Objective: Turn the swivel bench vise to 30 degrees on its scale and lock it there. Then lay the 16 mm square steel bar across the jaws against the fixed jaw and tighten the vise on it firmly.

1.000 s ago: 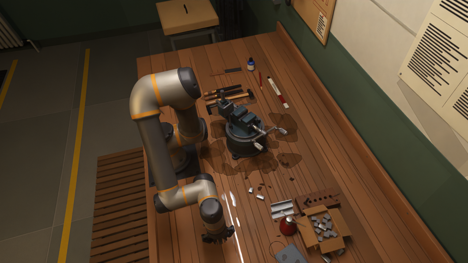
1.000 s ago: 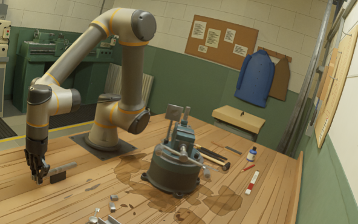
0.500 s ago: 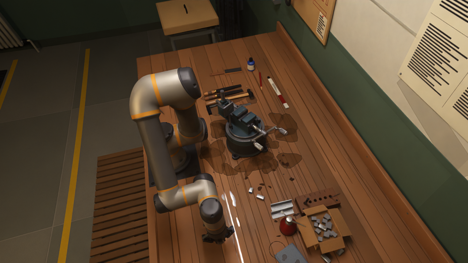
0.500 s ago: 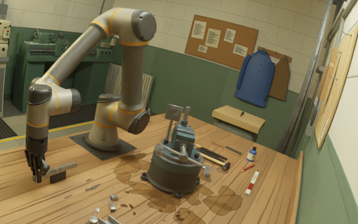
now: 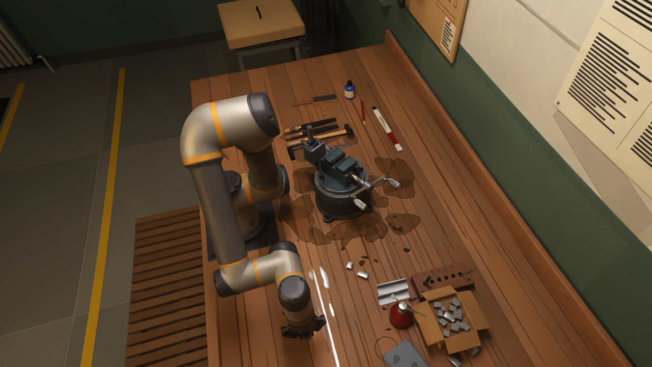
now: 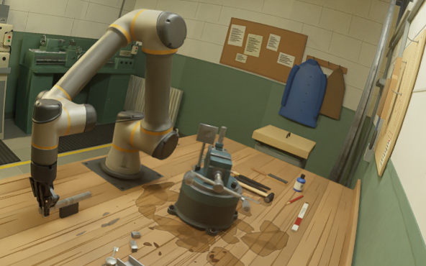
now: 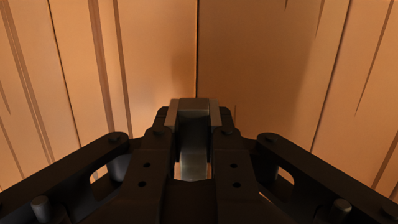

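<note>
At the near end of the wooden bench a grey square steel bar (image 6: 70, 198) lies with one part resting on a small dark block (image 6: 68, 210). In the wrist camera the bar (image 7: 193, 137) runs straight between the fingers. The blue swivel bench vise (image 5: 339, 182) stands on its round base mid-bench over dark oil stains, jaws apart, its handle (image 5: 380, 181) pointing toward the wall side. My gripper (image 6: 46, 208) stands well away from the vise (image 6: 211, 190), pointing down at the bar's end, and it is closed around the bar.
An open cardboard box (image 5: 451, 319) of small metal pieces sits at the near right, with a red oil can (image 5: 400, 314) and a drilled block (image 5: 442, 277) beside it. Files and a hammer (image 5: 319, 130) lie behind the vise. A raised rail edges the wall side.
</note>
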